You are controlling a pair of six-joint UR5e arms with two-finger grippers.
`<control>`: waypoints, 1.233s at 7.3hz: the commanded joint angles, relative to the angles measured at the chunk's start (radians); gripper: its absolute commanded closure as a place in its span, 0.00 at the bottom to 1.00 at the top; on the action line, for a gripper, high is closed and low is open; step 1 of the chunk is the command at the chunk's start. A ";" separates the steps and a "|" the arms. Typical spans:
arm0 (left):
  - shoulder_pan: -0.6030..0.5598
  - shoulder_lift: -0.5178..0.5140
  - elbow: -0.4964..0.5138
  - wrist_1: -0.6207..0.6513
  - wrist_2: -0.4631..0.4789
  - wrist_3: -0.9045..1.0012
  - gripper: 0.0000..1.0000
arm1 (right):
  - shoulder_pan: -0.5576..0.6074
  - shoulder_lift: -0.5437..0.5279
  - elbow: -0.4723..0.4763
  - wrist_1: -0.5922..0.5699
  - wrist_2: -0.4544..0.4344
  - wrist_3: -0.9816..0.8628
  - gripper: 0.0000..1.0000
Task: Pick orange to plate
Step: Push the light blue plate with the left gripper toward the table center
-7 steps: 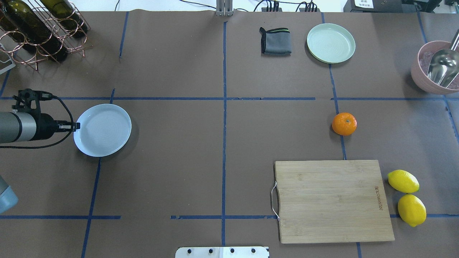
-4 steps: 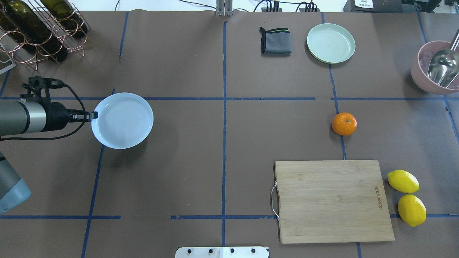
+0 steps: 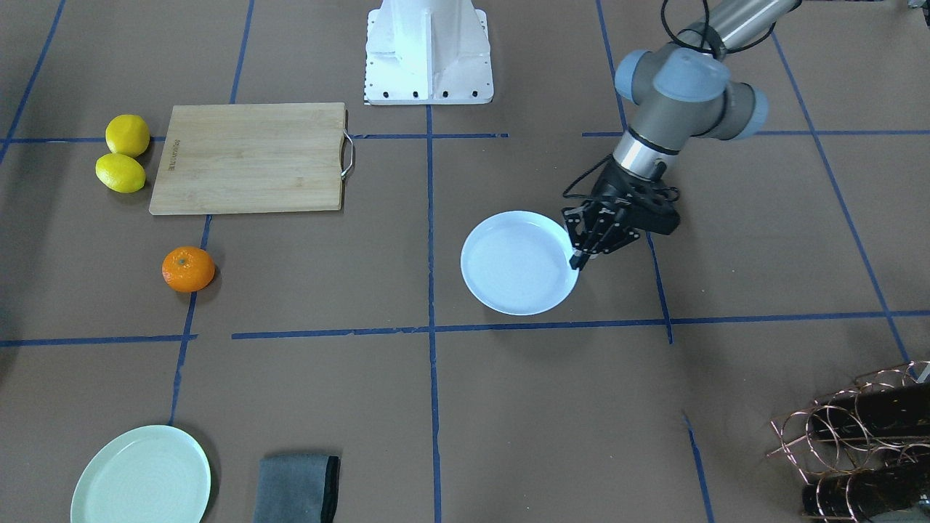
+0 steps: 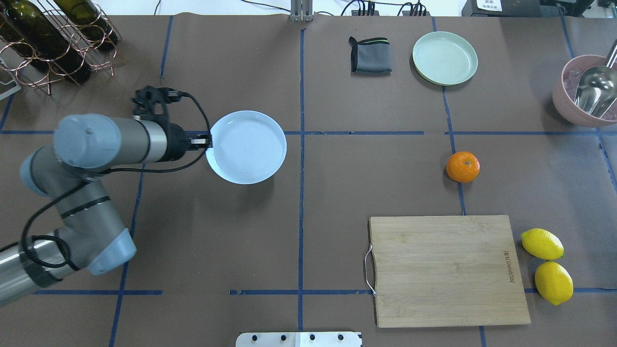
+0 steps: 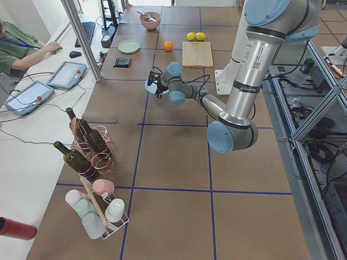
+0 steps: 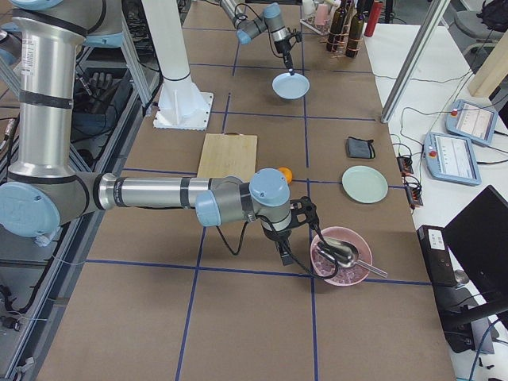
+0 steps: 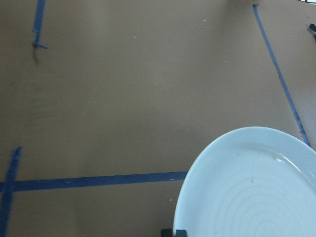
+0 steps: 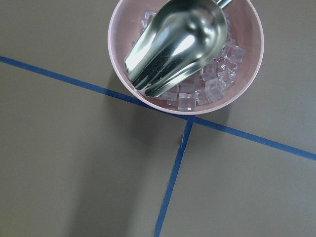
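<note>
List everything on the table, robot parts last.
orange: 1, orange, right half, beyond the cutting board.
plate: 1, pale blue, left of centre, empty.
green plate: 1, pale green, far right.
cloth: 1, grey, beside green plate.
bowl: 1, pink, right edge, holds ice cubes, silver scoop.
cutting board: 1, wooden, near right.
lemons: 2, yellow, right of board.
bottle rack: 1, copper, far left corner, dark bottles.
cup stand: 1, pastel cups, left end.
left gripper: 1, black, shut on plate's rim.
right gripper: 1, black, by bowl; state unclear.

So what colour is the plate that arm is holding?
The plate is pale bluish-white, clearest in the overhead view.
</note>
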 commanded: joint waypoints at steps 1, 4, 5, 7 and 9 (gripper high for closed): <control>0.099 -0.153 0.128 0.035 0.062 -0.049 1.00 | 0.000 0.000 0.000 0.000 0.000 0.001 0.00; 0.122 -0.165 0.156 0.029 0.093 -0.048 1.00 | 0.000 0.000 -0.002 0.000 0.000 0.001 0.00; 0.127 -0.163 0.156 0.029 0.093 -0.048 0.98 | 0.000 0.000 -0.002 0.000 0.000 -0.001 0.00; 0.127 -0.160 0.156 0.032 0.094 -0.042 0.03 | 0.000 -0.002 -0.002 0.000 0.000 -0.001 0.00; 0.098 -0.148 0.125 0.059 0.082 0.050 0.00 | 0.000 0.000 0.000 0.000 0.000 0.001 0.00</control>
